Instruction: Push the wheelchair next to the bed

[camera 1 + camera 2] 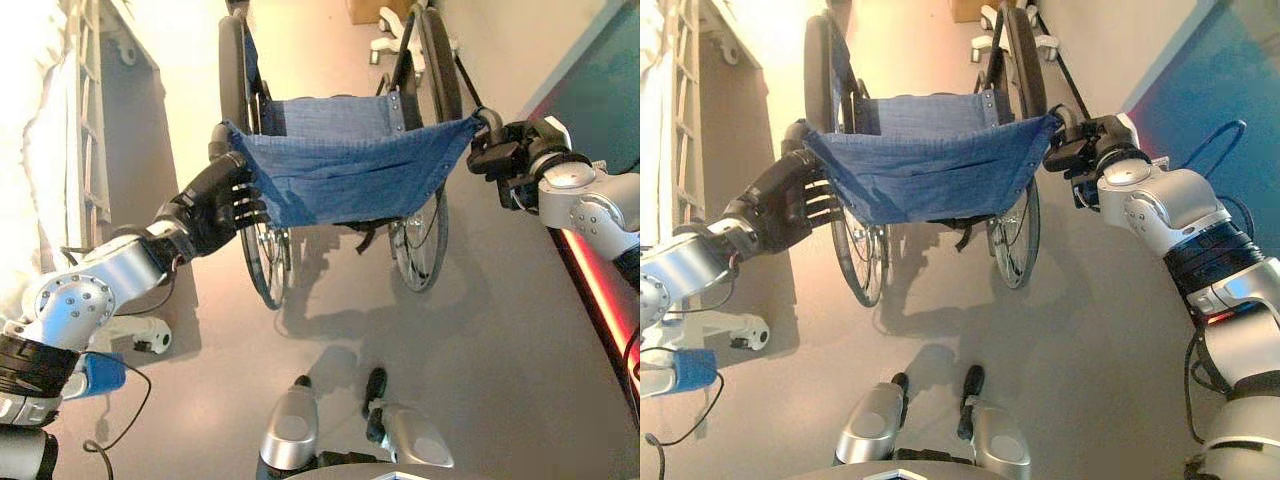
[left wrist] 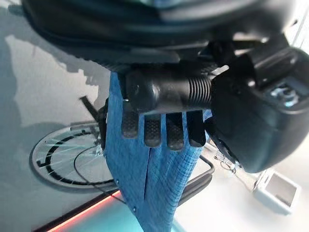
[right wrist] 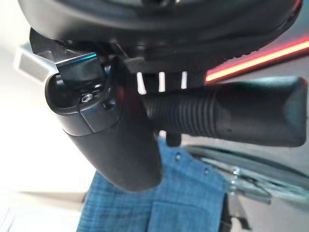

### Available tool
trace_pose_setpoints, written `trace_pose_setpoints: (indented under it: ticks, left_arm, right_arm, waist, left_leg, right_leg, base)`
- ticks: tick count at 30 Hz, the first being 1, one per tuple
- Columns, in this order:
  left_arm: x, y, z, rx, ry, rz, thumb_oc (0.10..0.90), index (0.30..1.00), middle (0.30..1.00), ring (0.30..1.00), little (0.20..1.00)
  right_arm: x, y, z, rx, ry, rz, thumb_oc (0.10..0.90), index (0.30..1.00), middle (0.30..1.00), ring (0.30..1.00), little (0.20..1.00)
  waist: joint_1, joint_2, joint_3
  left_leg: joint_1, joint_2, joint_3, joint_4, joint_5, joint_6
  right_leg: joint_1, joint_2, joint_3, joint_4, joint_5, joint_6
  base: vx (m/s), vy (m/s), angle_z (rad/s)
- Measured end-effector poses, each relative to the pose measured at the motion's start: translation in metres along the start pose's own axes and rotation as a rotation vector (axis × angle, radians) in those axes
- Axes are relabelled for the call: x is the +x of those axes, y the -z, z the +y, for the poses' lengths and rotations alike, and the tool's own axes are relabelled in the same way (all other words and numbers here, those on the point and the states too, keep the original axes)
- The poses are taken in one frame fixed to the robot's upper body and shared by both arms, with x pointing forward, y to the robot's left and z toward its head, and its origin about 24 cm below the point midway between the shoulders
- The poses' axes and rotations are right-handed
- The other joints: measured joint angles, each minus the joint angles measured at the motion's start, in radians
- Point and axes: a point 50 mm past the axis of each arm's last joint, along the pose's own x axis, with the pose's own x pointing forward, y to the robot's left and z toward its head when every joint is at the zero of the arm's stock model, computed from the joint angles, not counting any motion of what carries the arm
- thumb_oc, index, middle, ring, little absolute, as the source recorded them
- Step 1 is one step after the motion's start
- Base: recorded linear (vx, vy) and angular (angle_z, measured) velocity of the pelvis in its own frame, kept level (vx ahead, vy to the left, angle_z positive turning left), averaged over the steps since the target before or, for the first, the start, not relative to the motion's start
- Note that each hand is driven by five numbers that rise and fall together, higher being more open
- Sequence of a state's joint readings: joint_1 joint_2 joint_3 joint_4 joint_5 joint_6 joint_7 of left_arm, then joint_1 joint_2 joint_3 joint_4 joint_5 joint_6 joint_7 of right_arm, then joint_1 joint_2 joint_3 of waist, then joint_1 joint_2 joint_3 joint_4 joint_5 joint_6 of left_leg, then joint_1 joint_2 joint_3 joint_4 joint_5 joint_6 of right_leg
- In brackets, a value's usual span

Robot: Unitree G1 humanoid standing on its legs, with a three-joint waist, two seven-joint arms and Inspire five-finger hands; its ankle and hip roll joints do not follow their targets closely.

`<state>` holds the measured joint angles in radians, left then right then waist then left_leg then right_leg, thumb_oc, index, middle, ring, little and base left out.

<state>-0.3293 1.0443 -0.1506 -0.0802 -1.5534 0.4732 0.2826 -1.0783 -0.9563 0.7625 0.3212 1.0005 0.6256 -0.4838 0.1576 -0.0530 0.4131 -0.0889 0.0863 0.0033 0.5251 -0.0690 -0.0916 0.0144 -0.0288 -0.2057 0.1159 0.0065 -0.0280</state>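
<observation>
Wheelchair [image 1: 340, 160] ahead (bed [image 1: 40, 120] on its left).

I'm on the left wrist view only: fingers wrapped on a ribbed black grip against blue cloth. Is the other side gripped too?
Observer: Yes. The right hand is curled round the right push handle of the wheelchair.
Operator: Which side is the bed?
Observer: On the robot's left, a white bed frame runs alongside the chair.
Operator: Anything ahead of the chair?
Observer: A white wheeled base stands on the floor beyond the front wheels.
</observation>
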Motion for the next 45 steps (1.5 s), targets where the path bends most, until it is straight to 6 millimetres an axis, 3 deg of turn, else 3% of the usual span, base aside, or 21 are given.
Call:
trace_pose_setpoints:
  ticks: [4,7,9,10,12,14,18,21,23,25,26,27,28,30,33,34,36,37,39,41,45]
  left_arm:
    - [0.001,0.011,0.0,-0.009,0.001,0.022,0.4,0.3,0.3,0.3,0.3]
    - [0.003,0.011,-0.011,-0.018,0.047,0.014,0.4,0.3,0.3,0.3,0.3]
    - [0.006,0.014,-0.021,-0.001,0.085,0.034,0.4,0.3,0.3,0.3,0.3]
    - [0.006,0.017,-0.028,0.009,0.11,0.046,0.4,0.3,0.3,0.3,0.3]
    - [0.006,0.018,-0.034,0.005,0.139,0.046,0.4,0.3,0.3,0.3,0.3]
    - [0.007,0.018,-0.036,0.003,0.138,0.045,0.4,0.3,0.3,0.3,0.3]
    - [0.012,0.019,-0.034,-0.015,0.115,0.053,0.4,0.3,0.3,0.3,0.3]
    - [0.011,0.021,-0.034,-0.002,0.117,0.079,0.4,0.3,0.3,0.3,0.3]
    - [0.008,0.021,-0.037,0.011,0.132,0.092,0.4,0.3,0.3,0.3,0.3]
    - [0.007,0.019,-0.036,0.014,0.135,0.095,0.4,0.3,0.3,0.3,0.3]
    - [0.007,0.018,-0.036,0.01,0.136,0.085,0.4,0.3,0.3,0.3,0.3]
    - [0.007,0.014,-0.036,0.01,0.132,0.07,0.4,0.3,0.3,0.3,0.3]
    - [0.006,0.011,-0.035,0.008,0.129,0.058,0.4,0.3,0.3,0.3,0.3]
    - [0.006,0.011,-0.033,0.01,0.121,0.058,0.4,0.3,0.3,0.3,0.3]
    - [0.005,0.006,-0.028,0.021,0.095,0.043,0.4,0.3,0.3,0.3,0.3]
    - [0.005,0.004,-0.029,0.019,0.096,0.034,0.4,0.3,0.3,0.3,0.3]
    - [0.007,0.0,-0.03,0.006,0.098,0.023,0.4,0.3,0.3,0.3,0.3]
    - [0.012,0.0,-0.032,0.005,0.1,0.032,0.4,0.3,0.3,0.3,0.3]
    - [0.022,-0.002,-0.035,-0.004,0.094,0.049,0.4,0.3,0.3,0.3,0.3]
    - [0.026,-0.006,-0.034,-0.017,0.078,0.047,0.4,0.3,0.3,0.3,0.3]
    - [0.026,-0.018,-0.029,-0.023,0.036,0.007,0.4,0.3,0.3,0.3,0.3]
  right_arm:
    - [0.006,0.005,0.006,0.008,-0.001,0.032,0.4,0.3,0.3,0.3,0.3]
    - [0.01,-0.001,0.001,0.007,0.035,0.025,0.4,0.3,0.3,0.3,0.3]
    - [0.015,0.0,-0.002,0.009,0.067,0.044,0.4,0.3,0.3,0.3,0.3]
    - [0.016,0.0,-0.007,0.005,0.08,0.05,0.4,0.3,0.3,0.3,0.3]
    - [0.018,-0.002,-0.01,-0.034,0.103,0.04,0.4,0.3,0.3,0.3,0.3]
    - [0.019,-0.003,-0.013,-0.045,0.112,0.036,0.4,0.3,0.3,0.3,0.3]
    - [0.018,-0.004,-0.018,-0.055,0.121,0.03,0.4,0.3,0.3,0.3,0.3]
    - [0.019,-0.002,-0.016,-0.057,0.094,0.037,0.4,0.3,0.3,0.3,0.3]
    - [0.019,0.003,-0.019,-0.061,0.093,0.05,0.4,0.3,0.3,0.3,0.3]
    - [0.02,0.006,-0.018,-0.061,0.083,0.058,0.4,0.3,0.3,0.3,0.3]
    - [0.019,0.003,-0.02,-0.055,0.08,0.043,0.4,0.3,0.3,0.3,0.3]
    - [0.019,0.001,-0.02,-0.047,0.079,0.022,0.4,0.3,0.3,0.3,0.3]
    - [0.019,-0.002,-0.02,-0.045,0.079,0.012,0.4,0.3,0.3,0.3,0.3]
    - [0.018,-0.003,-0.021,-0.045,0.077,0.009,0.4,0.3,0.3,0.3,0.3]
    - [0.015,-0.014,-0.021,-0.047,0.063,-0.033,0.4,0.3,0.3,0.3,0.3]
    - [0.014,-0.018,-0.024,-0.046,0.068,-0.044,0.4,0.3,0.3,0.3,0.3]
    - [0.012,-0.029,-0.029,-0.043,0.079,-0.073,0.4,0.3,0.3,0.3,0.3]
    - [0.012,-0.031,-0.033,-0.055,0.096,-0.09,0.4,0.3,0.3,0.3,0.3]
    - [0.012,-0.03,-0.037,-0.068,0.107,-0.089,0.4,0.3,0.3,0.3,0.3]
    - [0.013,-0.03,-0.036,-0.068,0.104,-0.087,0.4,0.3,0.3,0.3,0.3]
    - [0.012,-0.029,-0.033,-0.085,0.085,-0.082,0.4,0.3,0.3,0.3,0.3]
  waist:
    - [0.02,-0.029,0.01]
    - [0.04,-0.048,0.018]
    - [0.05,-0.042,0.018]
    - [0.054,-0.004,0.016]
    - [0.068,0.006,0.019]
    - [0.095,0.008,0.02]
    - [0.086,0.031,0.032]
    - [0.109,0.033,0.031]
    - [0.147,0.027,0.017]
    - [0.148,-0.009,-0.021]
    - [0.147,-0.002,-0.03]
    - [0.149,-0.002,-0.03]
    - [0.147,-0.003,-0.03]
    - [0.145,-0.004,-0.029]
    - [0.129,0.014,-0.028]
    - [0.128,0.026,-0.026]
    - [0.109,0.068,-0.021]
    - [0.072,0.101,-0.02]
    - [0.027,0.11,-0.019]
    - [0.019,0.11,-0.018]
    - [0.01,0.067,-0.017]
  left_leg:
    - [-0.067,-0.021,-0.018,0.152,0.057,0.007]
    - [-0.091,-0.078,-0.024,-0.023,0.02,0.047]
    - [-0.055,-0.102,-0.019,-0.261,0.05,0.021]
    - [-0.018,-0.086,-0.016,-0.358,0.147,-0.009]
    - [-0.002,-0.075,0.029,-0.381,0.118,0.06]
    - [-0.013,-0.07,0.081,-0.359,0.105,0.045]
    - [-0.101,-0.071,0.155,-0.167,0.055,-0.022]
    - [-0.103,-0.11,0.138,-0.22,0.05,-0.001]
    - [-0.109,-0.134,0.141,-0.228,0.069,0.062]
    - [-0.119,-0.161,0.141,-0.225,0.044,0.139]
    - [-0.114,-0.158,0.144,-0.239,0.053,0.227]
    - [-0.108,-0.157,0.144,-0.256,0.057,0.234]
    - [-0.096,-0.162,0.138,-0.263,0.058,0.235]
    - [-0.062,-0.181,0.126,-0.3,0.061,0.235]
    - [-0.008,-0.195,0.046,-0.38,0.078,0.234]
    - [-0.007,-0.189,0.021,-0.387,0.08,0.23]
    - [-0.004,-0.179,-0.078,-0.405,0.087,0.213]
    - [0.001,-0.177,-0.145,-0.406,0.086,0.201]
    - [0.025,-0.199,-0.223,-0.403,0.078,0.187]
    - [0.044,-0.186,-0.273,-0.397,0.054,0.159]
    - [0.052,-0.135,-0.206,-0.381,0.021,0.106]
  right_leg:
    - [0.046,0.004,0.008,0.01,-0.051,-0.069]
    - [0.059,0.01,0.127,-0.034,-0.066,-0.065]
    - [0.059,0.012,0.12,-0.022,-0.083,-0.009]
    - [0.069,0.04,0.107,-0.001,-0.116,0.036]
    - [0.042,0.042,0.075,0.056,-0.151,0.049]
    - [0.016,0.049,0.011,0.177,-0.22,0.025]
    - [0.193,0.094,0.027,-0.059,-0.196,-0.034]
    - [0.228,0.11,0.053,-0.044,-0.23,-0.044]
    - [0.214,0.107,0.067,0.026,-0.291,-0.045]
    - [0.163,0.087,0.065,0.123,-0.343,-0.004]
    - [0.09,0.082,0.061,0.272,-0.367,0.055]
    - [0.015,0.079,0.068,0.443,-0.369,0.173]
    - [-0.034,0.078,0.097,0.566,-0.341,0.225]
    - [-0.039,0.069,0.116,0.608,-0.33,0.237]
    - [-0.022,0.013,0.06,0.407,-0.417,0.083]
    - [-0.044,0.002,0.056,0.367,-0.422,0.074]
    - [-0.125,-0.04,0.05,0.306,-0.403,0.108]
    - [-0.166,-0.09,0.056,0.267,-0.357,0.18]
    - [-0.19,-0.226,0.091,0.124,-0.205,0.25]
    - [-0.189,-0.275,0.114,0.003,-0.055,0.264]
    - [-0.1,-0.218,0.082,-0.135,0.102,0.237]
  base:
    - [0.24,-0.167,0.2]
    - [0.25,-0.051,-0.01]
    - [0.25,-0.04,-0.08]
    - [0.31,-0.054,-0.15]
    - [0.38,-0.084,-0.31]
    - [0.41,-0.093,-0.3]
    - [0.44,-0.051,0.12]
    - [0.33,-0.014,-0.22]
    - [0.35,0.009,-0.32]
    - [0.3,0.035,0.11]
    - [0.3,-0.011,0.18]
    - [0.28,-0.044,0.12]
    - [0.28,-0.056,0.12]
    - [0.25,-0.08,0.16]
    - [0.2,-0.218,0.25]
    - [0.14,-0.416,0.24]
    - [0.17,-0.443,0.48]
    - [0.26,-0.449,1.19]
    - [0.34,-0.589,1.23]
    - [0.29,-0.547,0.76]
    - [0.18,-0.416,0.84]
